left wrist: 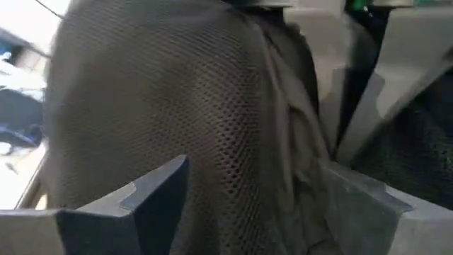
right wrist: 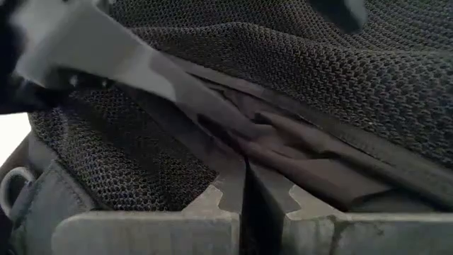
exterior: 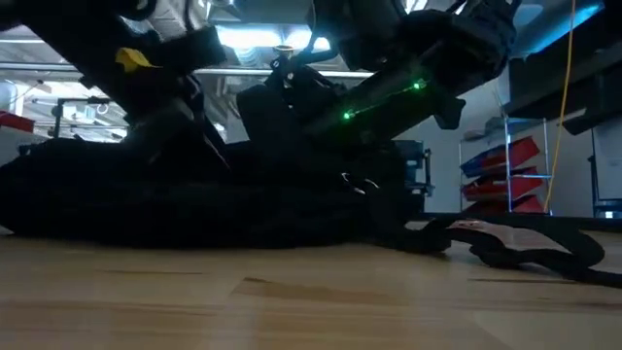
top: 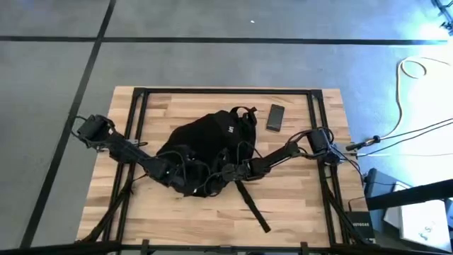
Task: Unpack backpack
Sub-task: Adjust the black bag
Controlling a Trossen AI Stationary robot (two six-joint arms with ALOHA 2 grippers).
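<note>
Pinching backpack [top: 205, 138] fabric at 6 o'clock: right gripper [right wrist: 244, 185] clamped, left gripper [left wrist: 248, 205] apart (2 arms); pull and your mesh grip may slip.

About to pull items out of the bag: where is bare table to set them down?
Bare wood lies along the table's near edge, either side of the loose strap, and at the far left corner. Far right holds a dark flat object. The middle is crowded: backpack, left gripper, right gripper.

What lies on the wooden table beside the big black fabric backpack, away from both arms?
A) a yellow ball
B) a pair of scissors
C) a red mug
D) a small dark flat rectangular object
D: the high view shows a small dark flat rectangular object lying apart from the backpack.
</note>
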